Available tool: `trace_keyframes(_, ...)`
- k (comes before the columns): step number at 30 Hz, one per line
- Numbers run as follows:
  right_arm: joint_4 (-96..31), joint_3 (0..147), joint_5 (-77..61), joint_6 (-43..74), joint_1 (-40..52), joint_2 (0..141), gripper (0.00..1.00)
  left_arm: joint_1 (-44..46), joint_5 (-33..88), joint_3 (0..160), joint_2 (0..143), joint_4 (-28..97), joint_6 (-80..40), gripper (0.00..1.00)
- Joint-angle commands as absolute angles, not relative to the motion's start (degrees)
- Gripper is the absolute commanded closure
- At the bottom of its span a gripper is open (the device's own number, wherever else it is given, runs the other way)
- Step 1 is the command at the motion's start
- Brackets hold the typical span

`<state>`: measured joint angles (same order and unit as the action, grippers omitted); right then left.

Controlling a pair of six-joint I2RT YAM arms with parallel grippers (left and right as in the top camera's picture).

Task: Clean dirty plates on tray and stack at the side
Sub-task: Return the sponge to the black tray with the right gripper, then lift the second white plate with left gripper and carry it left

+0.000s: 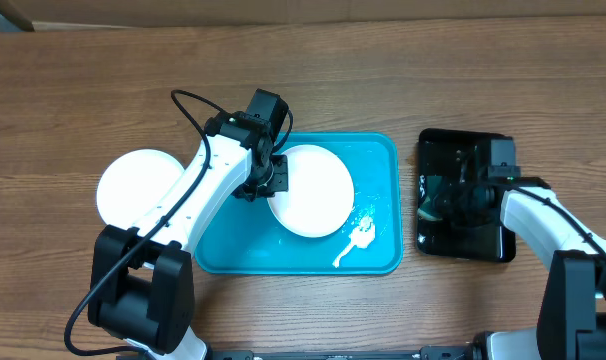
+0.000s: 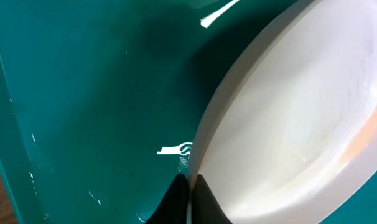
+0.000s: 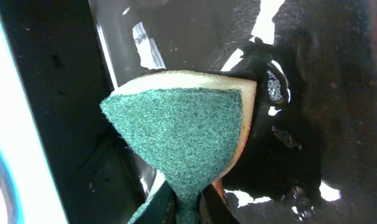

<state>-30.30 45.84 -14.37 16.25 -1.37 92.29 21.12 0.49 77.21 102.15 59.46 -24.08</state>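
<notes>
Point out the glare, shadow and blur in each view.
Overhead: even light, with white glare streaks on the turquoise tray. Left wrist: the white plate looms close and looks soft, and the tray beside it is darkened by shadow. Right wrist: the green sponge is sharp, with hard white glare patches on the glossy black tray.

Mid-desk, a white plate is held up over the turquoise tray; another plate lies toward the left edge, a black tray rightward.

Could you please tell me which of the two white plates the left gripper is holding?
The plate over the turquoise tray: the left gripper pinches its rim. The other plate lies untouched on the wooden table, beside the tray.
</notes>
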Motion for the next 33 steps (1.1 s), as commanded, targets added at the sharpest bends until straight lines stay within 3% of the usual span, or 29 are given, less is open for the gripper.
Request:
trace_keyframes(1,-32.21,47.7,-11.7,16.05,-1.08,92.79,0.93,20.91,-0.64,77.73,100.22,59.68,-25.56,0.96)
trace_keyframes(11,-39.31,47.57,-10.39,12.99,-0.05,92.79,0.82,20.91,-0.67,77.73,99.92,59.57,-25.96,0.96)
trace_keyframes(14,-39.11,47.55,-10.26,13.02,-0.05,92.79,0.6,20.91,-1.96,77.76,98.76,59.55,-25.98,0.96)
trace_keyframes(19,-39.13,47.55,-10.28,13.04,-0.05,92.79,0.0,20.88,-6.15,77.76,94.39,59.53,-26.0,0.96)
trace_keyframes(28,-39.2,47.55,-10.28,13.06,-0.05,92.79,0.0,19.22,-16.12,77.76,85.62,61.34,-26.81,0.96)
trace_keyframes(33,-39.18,47.55,-10.26,13.04,-0.05,92.79,0.0,13.41,-22.11,77.76,83.2,65.19,-29.87,0.96)
